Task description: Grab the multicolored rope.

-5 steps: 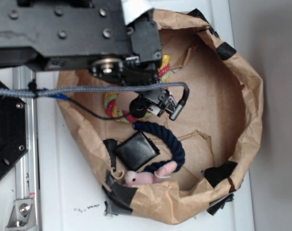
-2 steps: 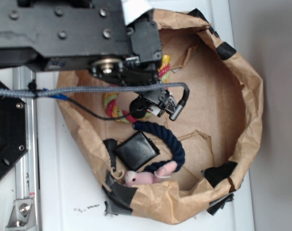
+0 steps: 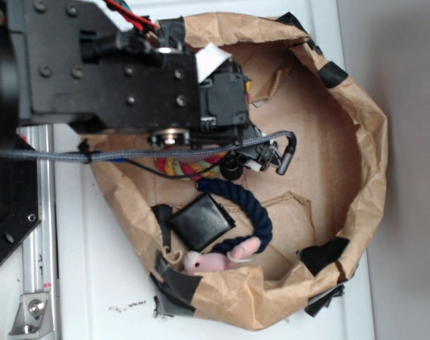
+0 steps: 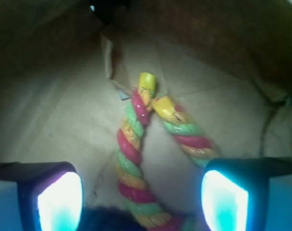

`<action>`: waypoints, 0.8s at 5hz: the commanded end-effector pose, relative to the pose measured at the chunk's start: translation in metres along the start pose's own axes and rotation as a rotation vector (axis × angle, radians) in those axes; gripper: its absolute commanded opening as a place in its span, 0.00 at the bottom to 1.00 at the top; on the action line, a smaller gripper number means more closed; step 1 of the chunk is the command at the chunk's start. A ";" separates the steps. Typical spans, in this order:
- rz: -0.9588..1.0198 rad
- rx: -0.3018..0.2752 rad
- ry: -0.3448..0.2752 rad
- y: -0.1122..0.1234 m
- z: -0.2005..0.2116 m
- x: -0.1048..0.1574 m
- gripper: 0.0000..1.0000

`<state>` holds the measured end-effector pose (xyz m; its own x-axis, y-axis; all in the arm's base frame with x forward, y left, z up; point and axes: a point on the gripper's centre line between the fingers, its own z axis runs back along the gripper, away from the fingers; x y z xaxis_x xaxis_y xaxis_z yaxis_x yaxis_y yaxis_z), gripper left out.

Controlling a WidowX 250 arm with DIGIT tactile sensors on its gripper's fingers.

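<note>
**A:** Status on the grab?

**Me:** Not done. My claw (image 4: 141,195) is spread wide, holding nothing. In the wrist view both fingers (image 4: 59,195) sit at the lower corners with the multicolored rope (image 4: 131,159) in the gap between them, below me.

**A:** Where's the rope exactly?

**Me:** On the floor of the brown paper bag (image 3: 363,142), bent in a loop. Two legs run away from me and nearly meet at their yellow ends. The left leg lies roughly mid-gap; the right leg runs close to my right finger. From outside, only a bit of the rope (image 3: 183,167) shows under my arm.

**A:** Contact yet?

**Me:** None I can see. The pads look clear of the strands. Height above the rope I can't tell.

**A:** Anything in the way?

**Me:** Navy rope (image 3: 253,205) lies just beside, towards the bag's front, with a black square object (image 3: 200,221) and a pink plush toy (image 3: 215,260) past it. A dark blur at the wrist view's bottom edge may be that navy rope; can't confirm.

**A:** Left to do?

**Me:** My read: descend, close on the rope, lift. Alignment looks about right.
</note>
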<state>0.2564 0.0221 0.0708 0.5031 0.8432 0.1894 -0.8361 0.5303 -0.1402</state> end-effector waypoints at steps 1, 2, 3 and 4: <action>0.102 -0.024 0.026 -0.005 -0.020 0.002 1.00; 0.094 0.024 0.044 0.006 -0.036 -0.007 1.00; 0.083 0.043 0.049 0.016 -0.044 -0.012 1.00; 0.080 0.033 0.049 0.020 -0.044 -0.013 1.00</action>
<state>0.2460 0.0188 0.0234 0.4671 0.8749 0.1282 -0.8715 0.4800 -0.1006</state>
